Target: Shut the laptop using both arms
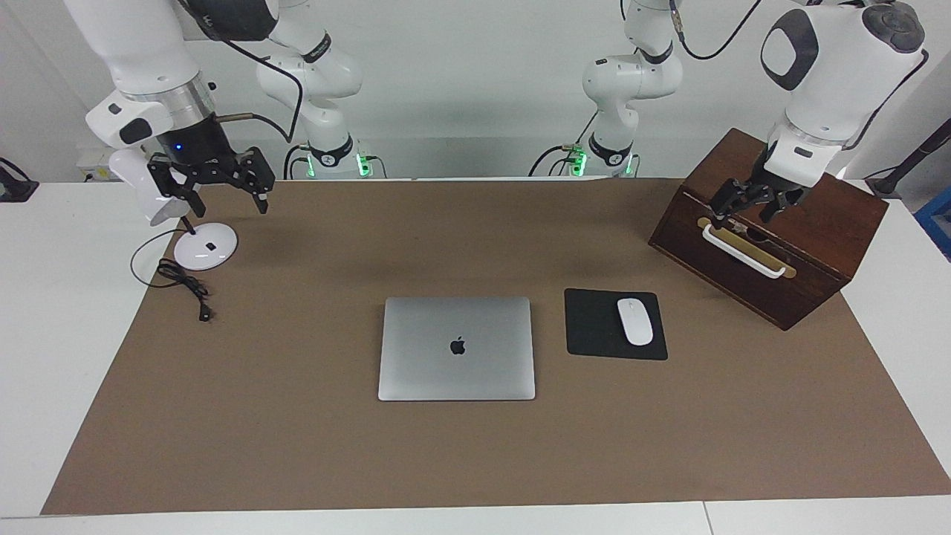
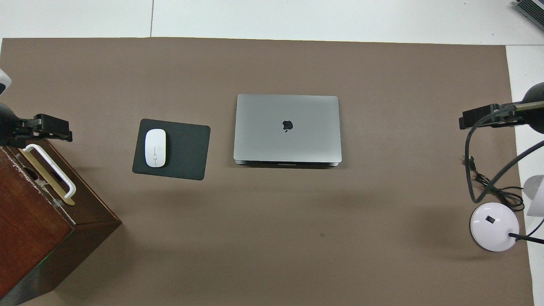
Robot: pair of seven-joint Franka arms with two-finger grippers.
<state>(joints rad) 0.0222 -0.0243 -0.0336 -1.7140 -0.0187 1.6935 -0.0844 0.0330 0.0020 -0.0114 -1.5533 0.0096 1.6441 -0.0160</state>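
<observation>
The silver-grey laptop (image 1: 456, 348) (image 2: 287, 128) lies in the middle of the brown mat. Its lid is flat down on the base, apple logo up. My right gripper (image 1: 221, 199) (image 2: 484, 117) hangs open over the mat's corner at the right arm's end, beside a white lamp base, well clear of the laptop. My left gripper (image 1: 743, 212) (image 2: 46, 127) hangs open just above the white handle (image 1: 743, 251) of a wooden box at the left arm's end. Neither gripper holds anything.
A black mouse pad (image 1: 594, 327) (image 2: 182, 151) with a white mouse (image 1: 634, 321) (image 2: 155, 148) lies beside the laptop toward the left arm's end. The dark wooden box (image 1: 825, 230) (image 2: 29, 238) stands tilted there. A white lamp base (image 1: 206, 246) (image 2: 494, 226) and its cable (image 1: 186, 286) sit at the right arm's end.
</observation>
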